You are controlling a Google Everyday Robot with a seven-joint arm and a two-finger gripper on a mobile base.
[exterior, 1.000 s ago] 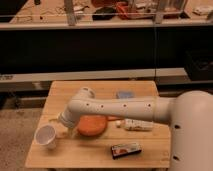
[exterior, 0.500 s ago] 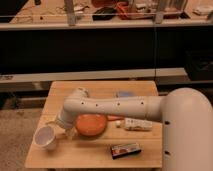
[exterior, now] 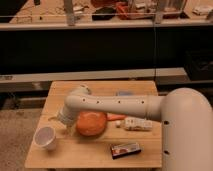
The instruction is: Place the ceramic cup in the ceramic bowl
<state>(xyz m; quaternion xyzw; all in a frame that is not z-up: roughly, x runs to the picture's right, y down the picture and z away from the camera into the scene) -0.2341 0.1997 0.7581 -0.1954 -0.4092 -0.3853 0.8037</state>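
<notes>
The white ceramic cup (exterior: 45,137) stands upright at the front left of the wooden table (exterior: 90,155). The orange-brown ceramic bowl (exterior: 91,123) sits just right of it, near the table's middle, and is empty. My white arm reaches from the right across the table, above the back of the bowl. My gripper (exterior: 61,120) is at the arm's left end, low over the table between the cup and the bowl's left rim, a little behind the cup. It holds nothing that I can see.
A white bottle-like object (exterior: 138,123) lies right of the bowl, with the bowl's own orange handle (exterior: 116,117) behind it. A dark snack packet (exterior: 125,149) lies near the front edge. A pale bluish object (exterior: 125,93) sits at the table's back. Dark shelving stands behind.
The arm's end has swung slightly left and down, off the bowl and toward the cup. The cup and bowl have not moved.
</notes>
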